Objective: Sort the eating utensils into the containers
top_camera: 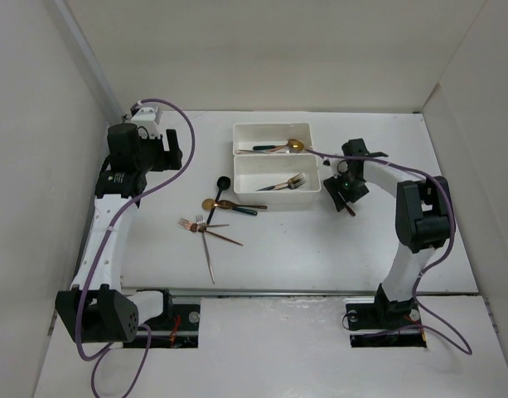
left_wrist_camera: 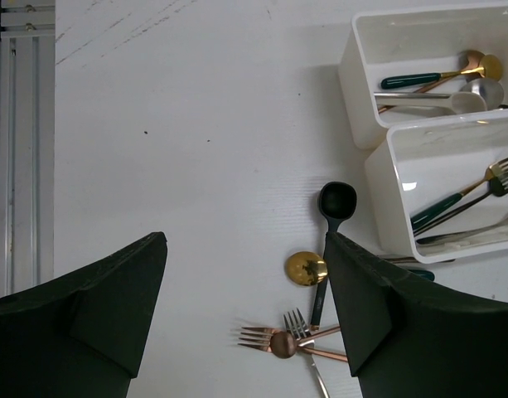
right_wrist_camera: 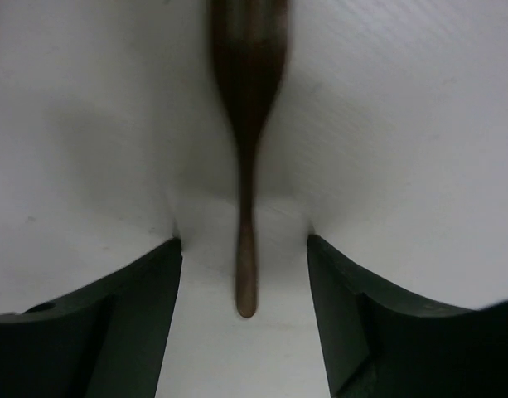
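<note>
The right hand (right_wrist_camera: 244,242) hung low over the bench (top_camera: 320,240), just right of the near tray (top_camera: 254,176). Its fingers (right_wrist_camera: 113,332) were parted, and a copper-rose utensil (right_wrist_camera: 247,166) lay on the bench in the gap between them, touched by neither. The utensil's long axis ran straight along that gap, parallel to the fingers. Its rounded handle end lay nearest the wrist and its head pointed away, too blurred to tell fork from spoon. The hand was thus open and astride the handle, so a squeeze across the handle's narrow width looked like all the coming move needed. The far tray (top_camera: 262,134) held spoons and the near tray held forks. Both sat to the left of this hand, so any carry would go left. The left hand (left_wrist_camera: 245,240) stood open and empty at the far left of the bench. The loose heap (top_camera: 210,217) of remaining forks and spoons lay to its near right, just near-left of the trays and closer to that arm than to the right one. No brand, label or writing could be read anywhere.
</note>
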Action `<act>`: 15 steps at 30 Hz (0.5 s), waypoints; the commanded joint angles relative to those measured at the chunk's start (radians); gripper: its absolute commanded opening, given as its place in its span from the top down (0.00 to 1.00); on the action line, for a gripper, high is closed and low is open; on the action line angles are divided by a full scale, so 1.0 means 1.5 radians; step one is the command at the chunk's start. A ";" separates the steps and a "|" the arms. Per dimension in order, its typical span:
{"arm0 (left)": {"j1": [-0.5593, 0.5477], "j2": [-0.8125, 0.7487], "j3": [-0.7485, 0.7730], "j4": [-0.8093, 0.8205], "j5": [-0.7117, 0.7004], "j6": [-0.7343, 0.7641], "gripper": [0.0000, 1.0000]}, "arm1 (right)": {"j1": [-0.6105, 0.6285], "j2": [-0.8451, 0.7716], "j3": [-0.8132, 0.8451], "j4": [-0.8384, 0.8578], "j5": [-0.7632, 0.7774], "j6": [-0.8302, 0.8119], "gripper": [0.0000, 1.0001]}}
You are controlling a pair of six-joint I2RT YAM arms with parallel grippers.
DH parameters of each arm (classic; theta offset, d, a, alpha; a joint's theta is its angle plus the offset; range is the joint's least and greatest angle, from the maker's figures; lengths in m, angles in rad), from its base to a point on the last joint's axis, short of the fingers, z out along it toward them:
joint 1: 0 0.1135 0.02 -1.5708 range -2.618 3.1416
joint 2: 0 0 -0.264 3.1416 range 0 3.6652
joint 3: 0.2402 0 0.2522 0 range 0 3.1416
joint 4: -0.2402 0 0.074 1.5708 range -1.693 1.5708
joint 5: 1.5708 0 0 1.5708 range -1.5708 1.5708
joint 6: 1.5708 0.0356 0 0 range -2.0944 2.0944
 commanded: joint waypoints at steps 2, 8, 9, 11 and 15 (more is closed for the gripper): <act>0.004 -0.007 -0.004 0.019 -0.004 -0.007 0.25 | 0.018 0.025 -0.014 0.004 0.030 0.015 0.37; 0.004 -0.013 -0.004 0.019 -0.004 -0.007 0.25 | 0.018 0.059 -0.027 0.010 0.040 0.021 0.94; 0.004 -0.013 -0.004 0.019 -0.004 -0.007 0.25 | 0.018 0.065 -0.027 0.010 0.040 0.021 1.00; 0.004 -0.013 -0.004 0.019 -0.004 -0.007 0.25 | 0.018 0.076 -0.021 0.004 0.040 0.030 1.00; 0.004 -0.013 -0.004 0.019 -0.004 -0.007 0.25 | 0.018 0.060 -0.005 -0.003 0.039 0.048 1.00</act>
